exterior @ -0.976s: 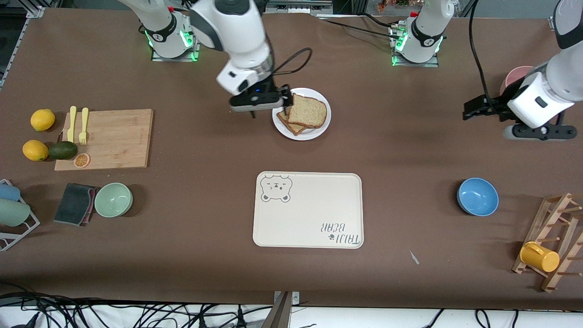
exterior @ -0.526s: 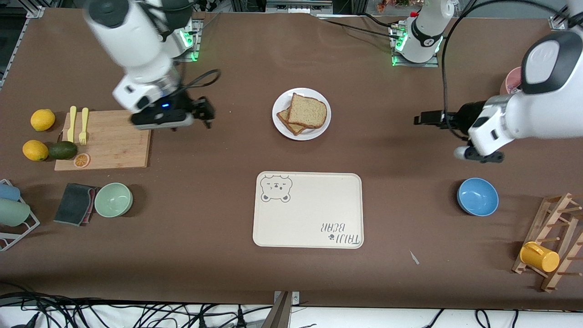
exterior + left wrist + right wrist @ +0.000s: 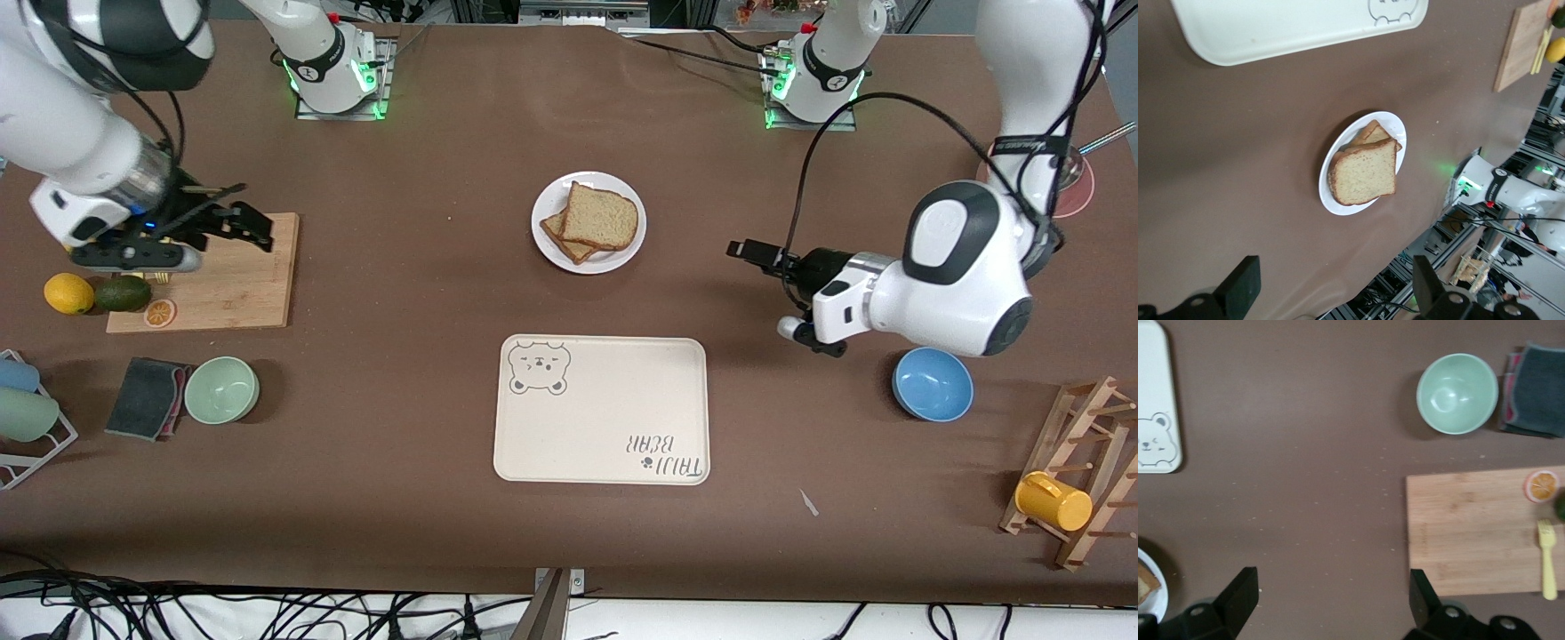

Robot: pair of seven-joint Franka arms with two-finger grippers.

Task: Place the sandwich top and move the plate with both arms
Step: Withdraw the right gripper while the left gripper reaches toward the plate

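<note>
Brown desk (image 3: 427, 293), and at its middle sits the plate (image 3: 622, 253) with the sandwich top (image 3: 600, 218) on the lower slice. Left gripper (image 3: 751, 251) hangs over bare desk beside the plate, jaws wide. Right gripper (image 3: 236, 222) hovers over the cutting board (image 3: 240, 284), jaws wide too.

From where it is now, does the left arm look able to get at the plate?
Probably yes. The left gripper is open over bare table beside the plate, toward the left arm's end, with nothing between them. The right gripper is away over the cutting board.
</note>
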